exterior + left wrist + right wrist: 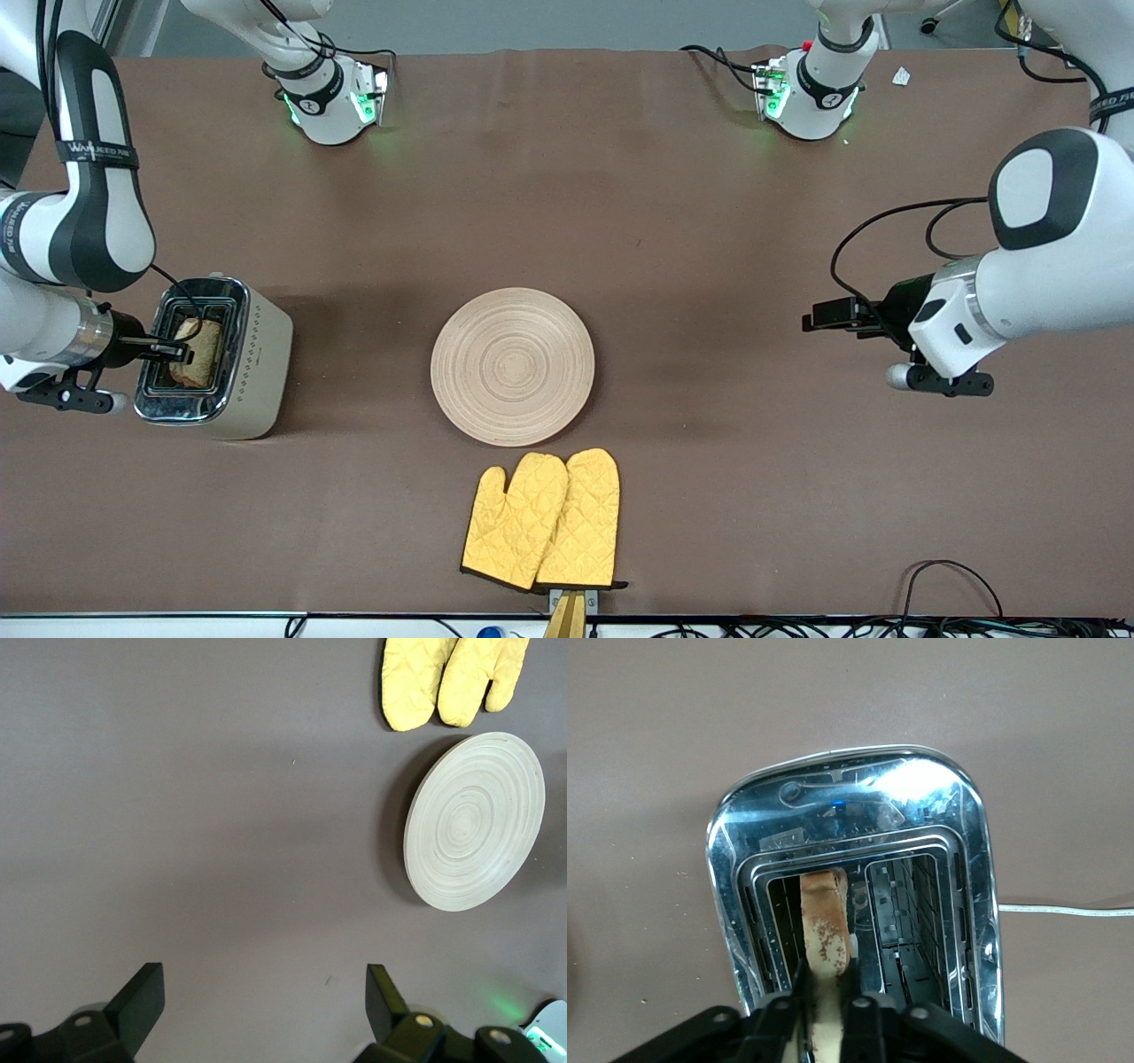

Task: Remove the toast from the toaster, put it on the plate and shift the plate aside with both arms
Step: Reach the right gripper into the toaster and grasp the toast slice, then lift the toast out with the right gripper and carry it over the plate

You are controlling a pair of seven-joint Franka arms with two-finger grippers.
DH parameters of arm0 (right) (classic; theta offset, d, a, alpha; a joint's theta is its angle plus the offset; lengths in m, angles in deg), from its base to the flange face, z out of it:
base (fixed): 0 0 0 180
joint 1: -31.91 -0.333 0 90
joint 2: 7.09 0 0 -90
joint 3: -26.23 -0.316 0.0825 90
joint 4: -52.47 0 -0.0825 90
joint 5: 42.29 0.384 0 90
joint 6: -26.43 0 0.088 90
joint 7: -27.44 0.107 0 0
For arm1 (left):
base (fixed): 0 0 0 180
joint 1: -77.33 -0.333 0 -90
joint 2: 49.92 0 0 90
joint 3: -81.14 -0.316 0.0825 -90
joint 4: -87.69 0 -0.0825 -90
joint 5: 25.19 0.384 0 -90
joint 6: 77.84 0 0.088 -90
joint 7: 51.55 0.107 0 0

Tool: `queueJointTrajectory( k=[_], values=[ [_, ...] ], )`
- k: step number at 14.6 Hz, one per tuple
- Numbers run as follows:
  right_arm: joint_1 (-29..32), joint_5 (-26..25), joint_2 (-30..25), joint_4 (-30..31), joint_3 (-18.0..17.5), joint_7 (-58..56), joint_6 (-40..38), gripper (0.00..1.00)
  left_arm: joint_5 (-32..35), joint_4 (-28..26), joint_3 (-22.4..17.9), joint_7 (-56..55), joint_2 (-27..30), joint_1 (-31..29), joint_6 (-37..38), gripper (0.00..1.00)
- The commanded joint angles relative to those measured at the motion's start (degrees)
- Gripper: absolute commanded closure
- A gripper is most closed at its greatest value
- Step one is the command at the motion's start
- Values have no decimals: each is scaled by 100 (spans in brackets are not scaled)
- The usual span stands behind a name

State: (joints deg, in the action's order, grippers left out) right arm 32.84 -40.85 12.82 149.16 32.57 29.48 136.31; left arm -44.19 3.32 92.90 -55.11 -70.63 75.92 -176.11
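The toast (202, 352) stands in one slot of the toaster (257, 363) at the right arm's end of the table. My right gripper (175, 349) is shut on the toast, its fingers pinching the slice's top edge (826, 926) over the slot. The plate (512, 365) lies bare at the table's middle and shows in the left wrist view (474, 819). My left gripper (819, 316) is open and empty, held over bare table toward the left arm's end, apart from the plate. Its fingers (142, 997) point at bare cloth.
A pair of yellow oven mitts (542, 520) lies nearer the front camera than the plate, also in the left wrist view (452, 678). The toaster's second slot (908, 912) is empty. The toaster's white cord (1063, 910) runs over the cloth.
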Motion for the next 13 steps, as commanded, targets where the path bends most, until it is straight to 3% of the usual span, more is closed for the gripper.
queueJointTrajectory(
  k=[1, 5, 9, 13],
  values=[
    [57, 49, -31, -27, -54, -10, -72, 96, -305, 149, 36, 83, -258, 0, -157, 0],
    [57, 40, -215, -132, -45, -11, -290, 97, -465, 149, 185, 249, -478, 0, -474, 0],
    [-13, 40, -488, -869, -71, 24, -1519, 96, -421, 149, 203, 337, -496, 17, -492, 1],
    [-846, -30, -453, -1275, -71, 776, -2146, 96, -438, 149, 203, 680, -584, 123, -711, 3]
  ],
)
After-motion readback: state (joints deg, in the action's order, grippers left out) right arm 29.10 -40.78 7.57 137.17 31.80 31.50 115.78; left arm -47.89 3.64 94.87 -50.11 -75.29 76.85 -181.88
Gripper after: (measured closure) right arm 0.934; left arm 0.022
